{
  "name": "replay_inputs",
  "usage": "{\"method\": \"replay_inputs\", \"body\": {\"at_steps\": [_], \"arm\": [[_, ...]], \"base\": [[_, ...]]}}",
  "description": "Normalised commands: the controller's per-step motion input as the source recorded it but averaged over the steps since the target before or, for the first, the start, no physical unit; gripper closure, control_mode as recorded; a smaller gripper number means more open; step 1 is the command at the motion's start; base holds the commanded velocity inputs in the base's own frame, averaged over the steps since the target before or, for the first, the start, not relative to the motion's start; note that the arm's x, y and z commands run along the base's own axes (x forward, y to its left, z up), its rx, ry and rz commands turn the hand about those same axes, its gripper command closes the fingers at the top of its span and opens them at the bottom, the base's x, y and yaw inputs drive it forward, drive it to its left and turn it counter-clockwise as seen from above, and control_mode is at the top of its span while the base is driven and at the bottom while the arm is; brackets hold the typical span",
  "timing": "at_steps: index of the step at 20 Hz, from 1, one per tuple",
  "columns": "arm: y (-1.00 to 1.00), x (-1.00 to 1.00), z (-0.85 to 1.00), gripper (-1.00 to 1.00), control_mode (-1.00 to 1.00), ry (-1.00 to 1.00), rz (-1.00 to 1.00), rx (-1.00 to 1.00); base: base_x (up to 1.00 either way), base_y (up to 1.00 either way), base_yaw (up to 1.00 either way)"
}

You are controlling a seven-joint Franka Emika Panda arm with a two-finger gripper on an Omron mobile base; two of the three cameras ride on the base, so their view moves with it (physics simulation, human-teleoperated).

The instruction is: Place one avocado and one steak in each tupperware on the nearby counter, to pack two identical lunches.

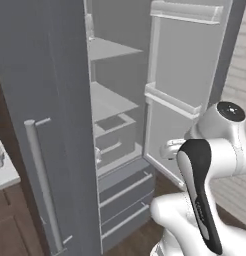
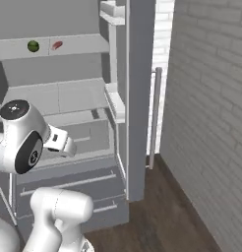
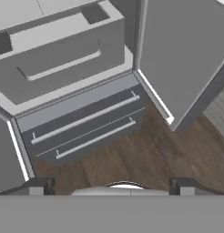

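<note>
Fridge point(image 2: 69, 98) is wide open, with the avocado point(image 2: 33, 46) and a steak point(image 2: 56, 45) side by side on the upper shelf point(image 2: 78, 47), around 11 o'clock in the right base view. Jaws are fully released and empty, aimed down at the bottom drawers point(image 3: 86, 125), so I'd guess it's only lining up to reach in.

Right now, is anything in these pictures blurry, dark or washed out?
Right base view: even flat light, but the avocado and steak on the fridge shelf are small and soft-edged. Left base view: the fridge interior looks pale and low in contrast. Hand view: sharp, with the lower drawers in dim shade.
</note>
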Motion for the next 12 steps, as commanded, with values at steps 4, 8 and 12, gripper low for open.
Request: {"method": "replay_inputs", "body": {"at_steps": [4, 8, 12], "arm": [[0.00, 0.00, 0.00, -1.00, 1.00, 0.00, 0.00, 0.00], [0.00, 0.00, 0.00, -1.00, 1.00, 0.00, 0.00, 0.00], [0.00, 0.00, 0.00, -1.00, 1.00, 0.00, 0.00, 0.00]], "base": [[0.62, -0.72, 0.56], [0.52, -0.48, 0.53], [0.11, 0.47, 0.37]]}}
